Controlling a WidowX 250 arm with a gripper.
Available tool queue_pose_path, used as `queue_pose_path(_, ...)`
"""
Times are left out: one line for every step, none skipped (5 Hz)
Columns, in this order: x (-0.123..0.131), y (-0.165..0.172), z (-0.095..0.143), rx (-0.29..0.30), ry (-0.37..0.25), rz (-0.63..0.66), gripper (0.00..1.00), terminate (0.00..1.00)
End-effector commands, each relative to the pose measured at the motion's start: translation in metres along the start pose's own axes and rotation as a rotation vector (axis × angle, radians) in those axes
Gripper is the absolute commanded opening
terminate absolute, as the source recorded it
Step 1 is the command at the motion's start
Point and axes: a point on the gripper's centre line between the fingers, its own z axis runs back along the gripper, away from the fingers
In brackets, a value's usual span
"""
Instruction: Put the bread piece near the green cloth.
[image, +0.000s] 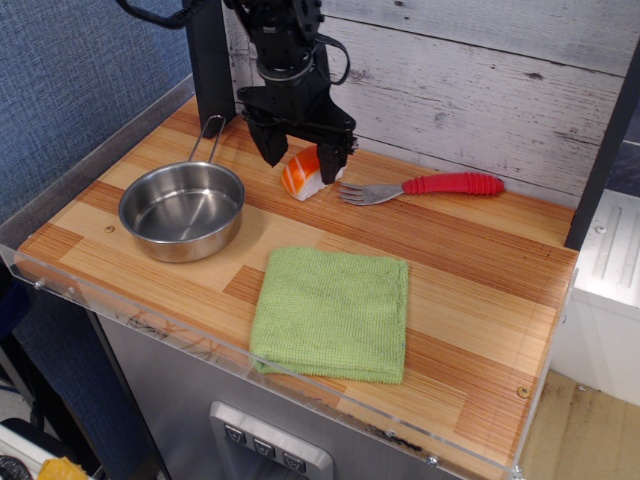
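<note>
Your wooden table has bare room between the back wall and the green cloth, which lies square near the front edge. The steel pan sits left. The fork lies just right of the bread piece, whose long axis runs diagonally toward back-right. Your gripper hangs spread wide, fingers straddling the bread piece; contact unclear.
</note>
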Motion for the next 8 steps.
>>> queue_pose_path(0.004,-0.004,-0.003,0.022,-0.009,-0.025,1.0,0.0)
queue_pose_path(0.004,-0.004,-0.011,0.024,0.009,-0.021,1.0,0.0)
queue_pose_path(0.007,-0.001,-0.016,0.021,0.014,-0.012,1.0,0.0)
queue_pose_path(0.007,0.001,-0.015,0.027,0.002,-0.005,0.0,0.0)
queue_pose_path(0.004,0.002,-0.014,0.031,-0.005,-0.005,0.0,0.0)
queue_pose_path(0.003,0.002,-0.011,0.04,-0.01,-0.01,0.0,0.0)
queue_pose_path(0.004,0.002,-0.003,0.044,-0.026,-0.004,0.0,0.0)
queue_pose_path(0.004,0.007,0.012,0.043,-0.027,0.013,0.0,0.0)
